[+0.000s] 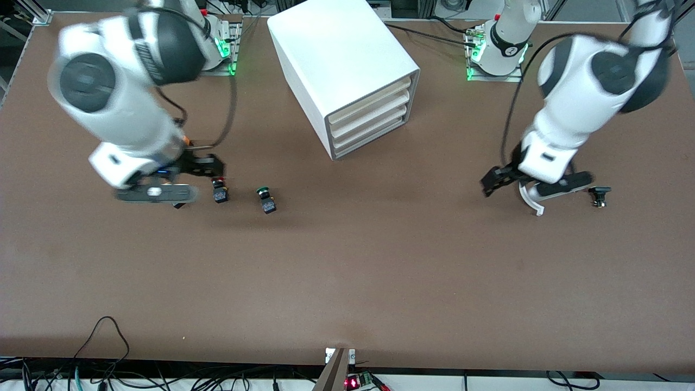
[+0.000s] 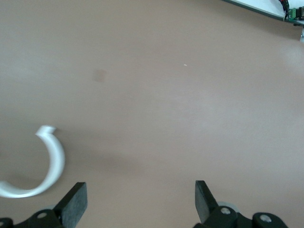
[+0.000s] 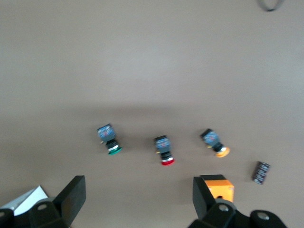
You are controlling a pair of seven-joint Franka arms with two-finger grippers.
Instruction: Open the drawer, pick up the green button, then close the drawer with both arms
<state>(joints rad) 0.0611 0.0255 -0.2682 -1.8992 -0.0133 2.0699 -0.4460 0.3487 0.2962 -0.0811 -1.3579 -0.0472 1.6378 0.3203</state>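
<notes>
The white cabinet (image 1: 347, 70) stands at the robots' end of the table, its drawers all shut; the bottom drawer (image 1: 370, 137) is shut too. The green-capped button (image 1: 266, 199) lies on the table, nearer the front camera than the cabinet, beside a red-capped button (image 1: 219, 190). My right gripper (image 1: 205, 165) hovers open and empty over the table by the red button. In the right wrist view the green button (image 3: 109, 140) lies ahead of the open right gripper (image 3: 137, 199). My left gripper (image 1: 491, 183) is open and empty over bare table at the left arm's end, and it also shows in the left wrist view (image 2: 141, 202).
A white curved piece (image 1: 529, 201) lies under the left hand and shows in the left wrist view (image 2: 47, 161). A small black part (image 1: 600, 195) lies beside it. The right wrist view shows the red button (image 3: 164, 150), an orange-capped button (image 3: 214, 143), a black block (image 3: 261, 172) and an orange box (image 3: 219, 186).
</notes>
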